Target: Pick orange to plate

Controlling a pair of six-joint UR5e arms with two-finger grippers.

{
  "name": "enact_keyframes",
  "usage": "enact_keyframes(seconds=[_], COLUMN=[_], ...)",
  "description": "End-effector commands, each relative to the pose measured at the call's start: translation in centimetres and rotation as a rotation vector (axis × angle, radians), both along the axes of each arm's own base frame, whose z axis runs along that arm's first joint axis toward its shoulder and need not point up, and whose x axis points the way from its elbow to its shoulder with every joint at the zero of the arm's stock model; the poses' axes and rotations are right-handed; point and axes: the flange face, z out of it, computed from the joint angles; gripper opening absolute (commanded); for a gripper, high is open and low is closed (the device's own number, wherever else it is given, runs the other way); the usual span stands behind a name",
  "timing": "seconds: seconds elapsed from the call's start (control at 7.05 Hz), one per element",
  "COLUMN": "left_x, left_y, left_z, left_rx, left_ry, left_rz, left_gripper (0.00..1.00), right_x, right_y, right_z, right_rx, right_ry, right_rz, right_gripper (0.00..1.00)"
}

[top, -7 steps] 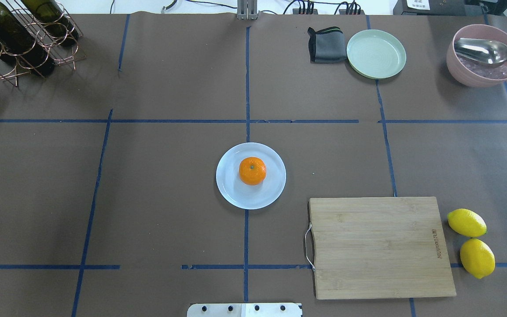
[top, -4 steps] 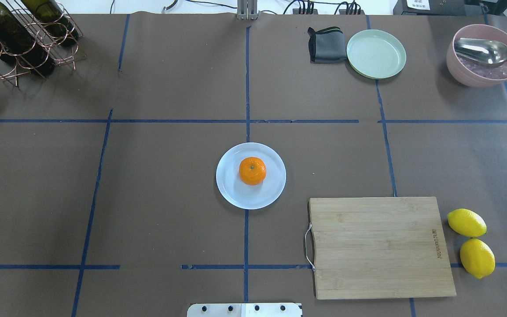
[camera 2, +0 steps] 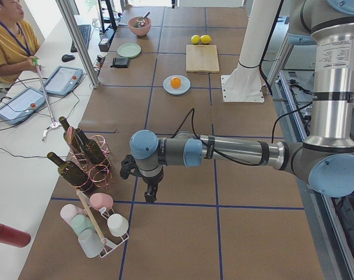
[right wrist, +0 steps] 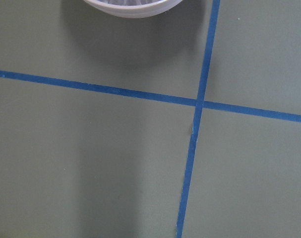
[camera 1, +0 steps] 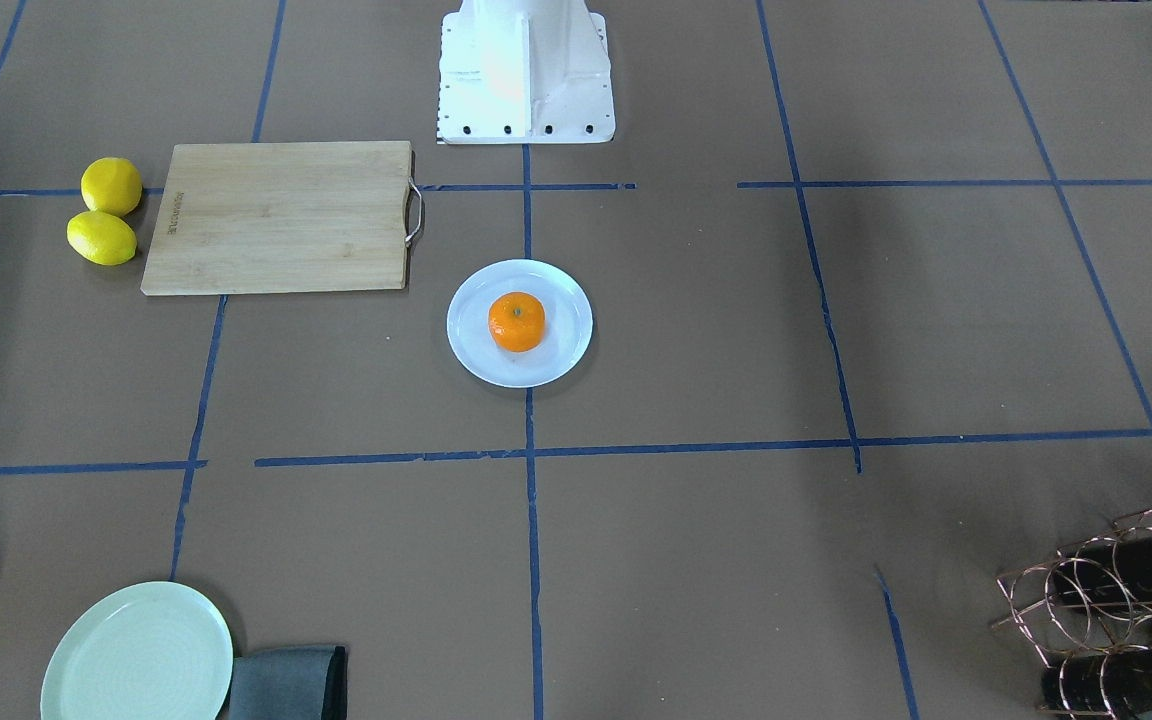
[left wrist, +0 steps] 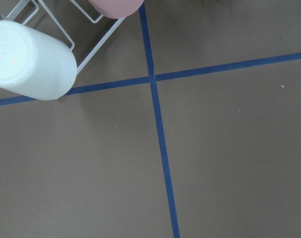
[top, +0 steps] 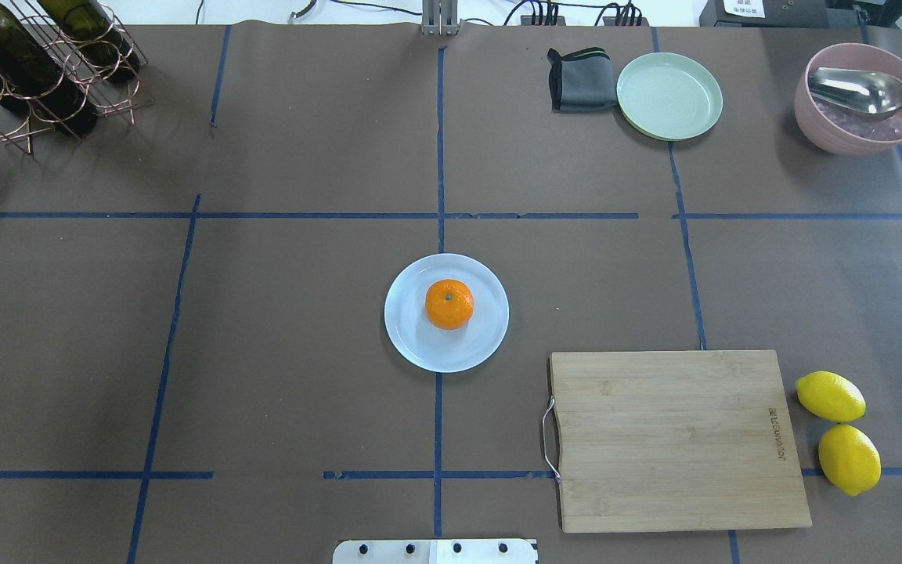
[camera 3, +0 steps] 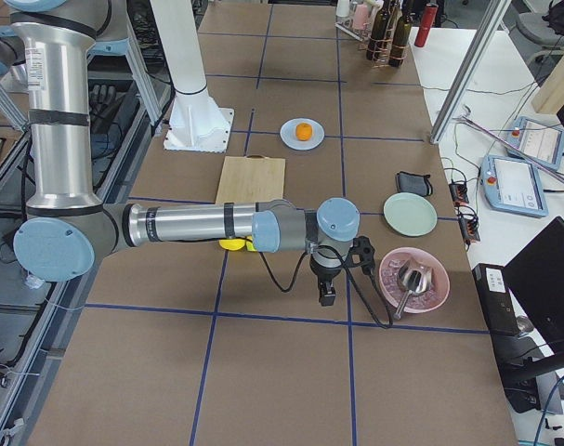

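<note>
The orange [top: 449, 304] sits near the middle of the pale blue-white plate [top: 431, 348] at the table's centre; it also shows in the front-facing view as the orange [camera 1: 516, 321] on the plate [camera 1: 558, 358]. Neither gripper is near it. The left gripper [camera 2: 149, 195] hangs high over the table's left end beside the bottle rack, seen only in the exterior left view. The right gripper [camera 3: 326, 295] hangs over the right end next to the pink bowl, seen mainly in the exterior right view. I cannot tell whether either is open or shut.
A wooden cutting board [top: 674, 439] lies right of the plate, with two lemons [top: 830, 395] beyond it. At the back right are a pale green plate [top: 669, 95], a grey cloth [top: 579, 80] and a pink bowl [top: 858, 98] with a spoon. A bottle rack [top: 36, 63] stands back left.
</note>
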Motion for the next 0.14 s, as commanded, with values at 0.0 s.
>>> enact_keyframes(seconds=[0.0], left_x=[0.06], left_y=[-0.13], left_z=[-0.36], left_rx=[0.006], left_ry=[0.002], left_rz=[0.0], left_gripper=[1.0], right_x=[-0.06], right_y=[-0.14], right_z=[-0.04], right_rx=[0.0], right_ry=[0.0], right_rz=[0.0], right_gripper=[1.0])
